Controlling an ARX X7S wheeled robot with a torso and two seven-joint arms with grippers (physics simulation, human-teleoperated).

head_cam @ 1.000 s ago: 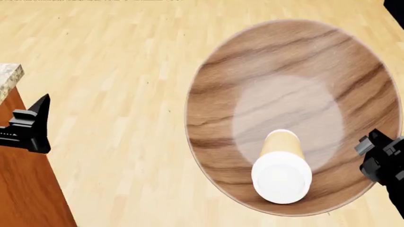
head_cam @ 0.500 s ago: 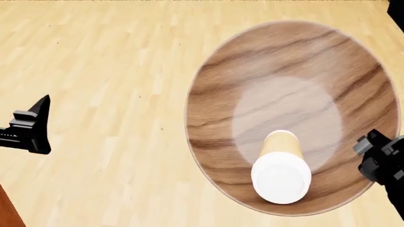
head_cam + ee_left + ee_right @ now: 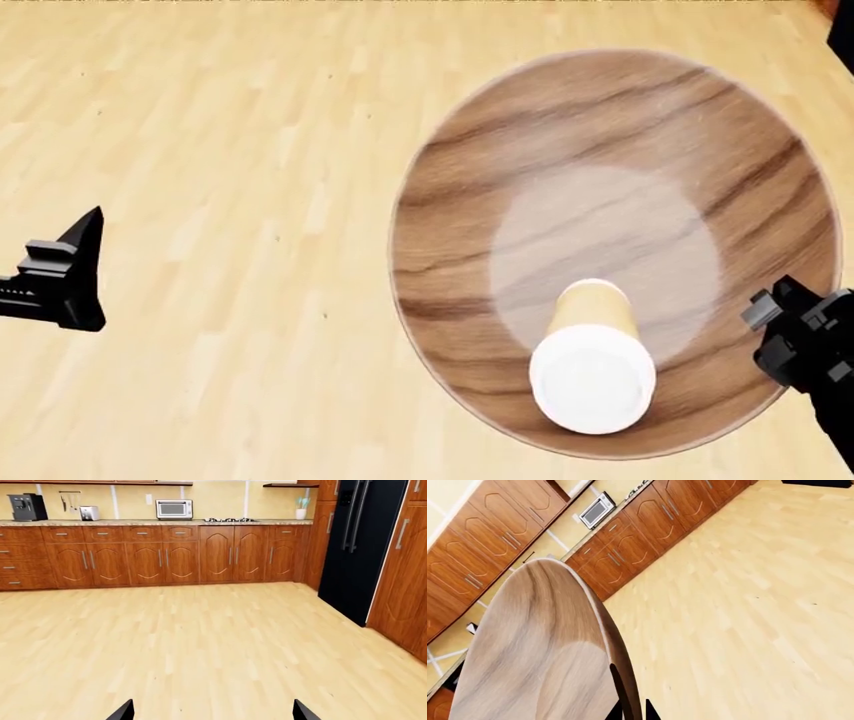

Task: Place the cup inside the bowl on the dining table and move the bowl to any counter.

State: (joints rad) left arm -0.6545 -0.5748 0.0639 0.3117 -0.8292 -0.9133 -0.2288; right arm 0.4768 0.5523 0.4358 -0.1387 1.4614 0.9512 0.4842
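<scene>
Left wrist view: the left gripper (image 3: 209,711) is showing only two dark fingertips (image 3: 123,712), standing wide apart with bare wood floor (image 3: 200,645) between them; nothing is held. Ahead, a run of reddish-brown cabinets (image 3: 160,555) is carrying the counter (image 3: 153,522), its mottled top backed by a yellow wall. On it a coffee machine (image 3: 27,506) is sitting at the far end, then a toaster (image 3: 89,513), a microwave (image 3: 173,509) and a hob (image 3: 229,519). A black fridge (image 3: 360,545) is standing toward 3 o'clock of the cabinets.

Head view: the bowl (image 3: 614,250) is hanging over open floor, its hollow facing the camera, grain streaks running across it. The cup (image 3: 594,360) is lying on its side inside the bowl, at about 6 o'clock of the hollow, white lid toward the camera. The right gripper (image 3: 798,345) is sitting at the bowl's rim near 4 o'clock. The left one is off at 9 o'clock, well apart from the bowl.

Right wrist view: the bowl's rim is running edge-on between two thin dark fingers (image 3: 619,690), which are pinching it closely on either side. The cabinets and microwave are showing beyond.
</scene>
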